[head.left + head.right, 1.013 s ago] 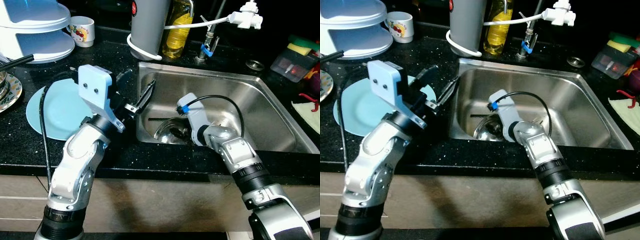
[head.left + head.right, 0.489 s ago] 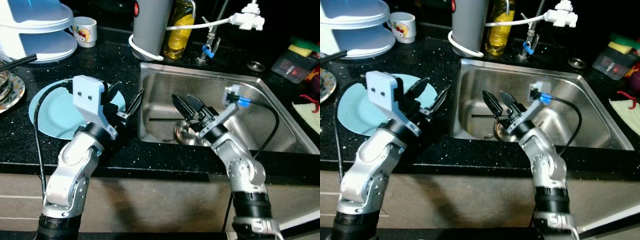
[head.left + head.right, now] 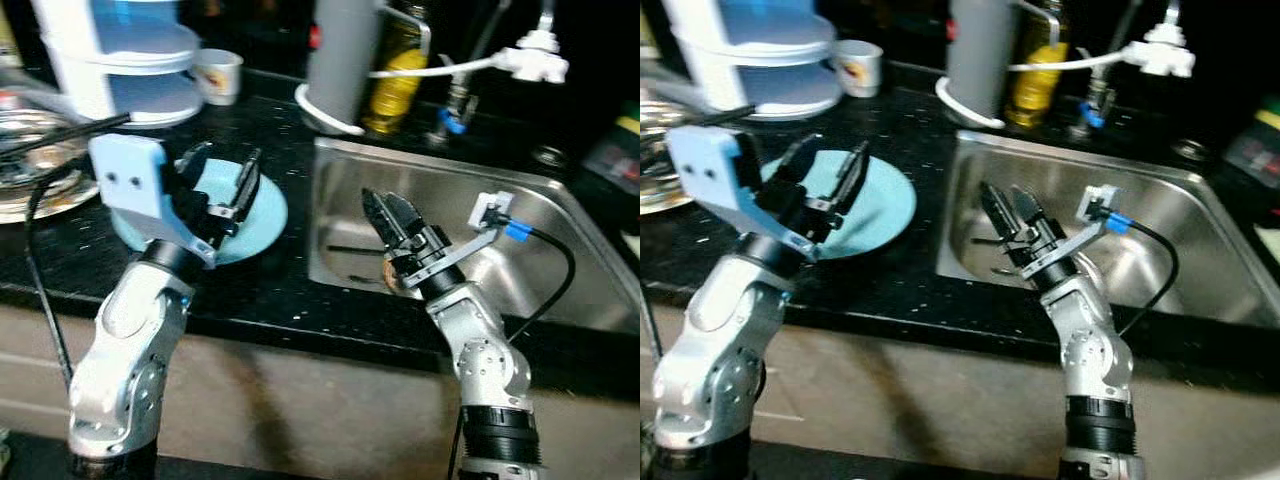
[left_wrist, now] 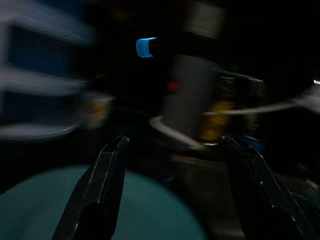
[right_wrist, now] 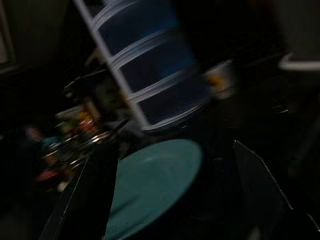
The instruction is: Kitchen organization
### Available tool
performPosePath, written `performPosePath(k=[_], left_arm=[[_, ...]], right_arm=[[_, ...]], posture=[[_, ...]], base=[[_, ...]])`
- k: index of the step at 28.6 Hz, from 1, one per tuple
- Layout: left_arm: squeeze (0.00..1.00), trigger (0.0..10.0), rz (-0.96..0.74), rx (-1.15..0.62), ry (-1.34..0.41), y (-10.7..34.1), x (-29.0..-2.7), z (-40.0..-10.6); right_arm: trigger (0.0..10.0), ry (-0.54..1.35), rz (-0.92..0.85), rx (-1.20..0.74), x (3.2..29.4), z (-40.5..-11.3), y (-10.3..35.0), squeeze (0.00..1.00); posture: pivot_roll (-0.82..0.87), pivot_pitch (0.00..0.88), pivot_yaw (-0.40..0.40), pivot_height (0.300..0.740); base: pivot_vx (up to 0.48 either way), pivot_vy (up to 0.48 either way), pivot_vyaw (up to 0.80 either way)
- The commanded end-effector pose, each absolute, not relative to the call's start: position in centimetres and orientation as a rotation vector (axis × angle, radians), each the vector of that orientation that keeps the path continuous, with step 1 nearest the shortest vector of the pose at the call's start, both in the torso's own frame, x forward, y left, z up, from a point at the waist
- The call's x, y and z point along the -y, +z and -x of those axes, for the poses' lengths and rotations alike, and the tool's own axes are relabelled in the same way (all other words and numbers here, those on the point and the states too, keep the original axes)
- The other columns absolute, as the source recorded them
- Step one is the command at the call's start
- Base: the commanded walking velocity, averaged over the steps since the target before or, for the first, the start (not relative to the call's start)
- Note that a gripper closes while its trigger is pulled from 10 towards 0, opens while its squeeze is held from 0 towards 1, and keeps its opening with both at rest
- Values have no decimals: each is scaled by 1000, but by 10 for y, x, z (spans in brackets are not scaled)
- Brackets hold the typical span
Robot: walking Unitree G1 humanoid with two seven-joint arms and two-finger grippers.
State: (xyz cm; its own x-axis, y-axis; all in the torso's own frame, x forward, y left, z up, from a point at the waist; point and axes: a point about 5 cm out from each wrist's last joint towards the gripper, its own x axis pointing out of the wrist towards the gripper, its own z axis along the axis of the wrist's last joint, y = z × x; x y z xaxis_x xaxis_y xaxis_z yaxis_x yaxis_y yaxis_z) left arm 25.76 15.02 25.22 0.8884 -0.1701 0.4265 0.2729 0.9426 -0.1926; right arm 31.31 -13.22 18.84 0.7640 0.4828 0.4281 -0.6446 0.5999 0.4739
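My left gripper [image 3: 222,180] is raised above the black countertop [image 3: 60,250], over the near part of the light blue plate [image 3: 262,212]. Its two fingers stand well apart, with nothing between them. In the left wrist view the fingers [image 4: 102,192] frame the plate's teal surface below and a grey cylindrical container [image 4: 187,100] beyond.

My right gripper [image 3: 1005,212] is held above the front left part of the steel sink [image 3: 540,250], pointing up and towards my left. Its fingers are spread wide and hold nothing. In the right wrist view the gripper looks across at the plate [image 5: 155,187] and at the white and blue tiered rack [image 5: 150,75] behind it.

The plate lies flat on the countertop, just left of the sink edge. It is round, so it has no long axis and no pointing direction; its face is upward.

A small round metal item [image 3: 392,277] lies in the sink bottom, partly behind my right wrist; I cannot tell what it is. A thin dark rod-like item [image 3: 345,249] lies on the sink floor, long axis running left to right.

Behind the sink stand the grey container [image 3: 345,50], a yellow bottle [image 3: 395,75] and a tap with a white fitting [image 3: 535,60]. A printed cup [image 3: 216,72] sits beside the rack [image 3: 140,55]
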Motion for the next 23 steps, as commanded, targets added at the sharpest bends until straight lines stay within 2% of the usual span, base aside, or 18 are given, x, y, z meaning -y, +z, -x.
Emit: performPosePath(k=[1, 6, 13, 23], left_arm=[[0, 10000, 330, 384, -208, 248, -152, -255], [0, 10000, 491, 326, -137, 237, -161, -249], [0, 10000, 882, 274, 11, 219, -178, -245], [0, 10000, 1022, 208, 184, 211, -197, -247]], right_arm=[[10000, 664, -657, 284, 136, -311, 189, 0], [10000, 688, -644, 298, 135, -309, 190, 0], [10000, 707, -621, 297, 134, -309, 191, 0], [10000, 701, -568, 263, 134, -312, 190, 0]], posture=[[205, 28, -181, 740], [217, 29, -181, 740], [220, 28, -181, 740], [218, 30, -181, 740]], base=[[0, 0, 0], [0, 0, 0], [0, 0, 0], [0, 0, 0]])
